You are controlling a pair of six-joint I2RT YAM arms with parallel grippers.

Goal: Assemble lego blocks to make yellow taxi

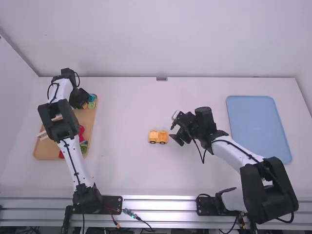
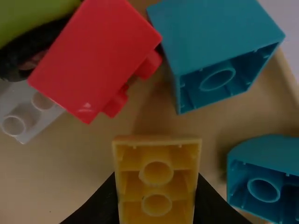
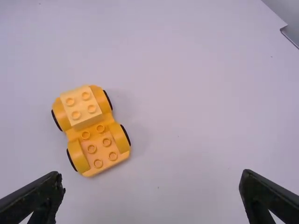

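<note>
Yellow plastic toy taxi (image 1: 154, 135), studded and wheeled, sits on the white worktop (image 1: 126, 170) near the right gripper (image 1: 174, 128), spread wide and empty; over the flat tan tray (image 1: 90, 118), the left gripper (image 1: 81, 99) grasps a yellow hollow-bottomed plastic block (image 2: 156, 186).

Here we are in what looks like a robotics lab: a left arm (image 1: 73, 157) and a right arm (image 1: 234, 151), white links and black joints, both standing at a broad white bench (image 1: 122, 117). Along the near edge run ribbed metal rails (image 1: 158, 204), and there go thin cables (image 1: 145, 223), lying exposed across them. Behind it all rises a plain, pale back wall (image 1: 161, 39), with a pale side wall (image 1: 13, 97) at the left.
</note>
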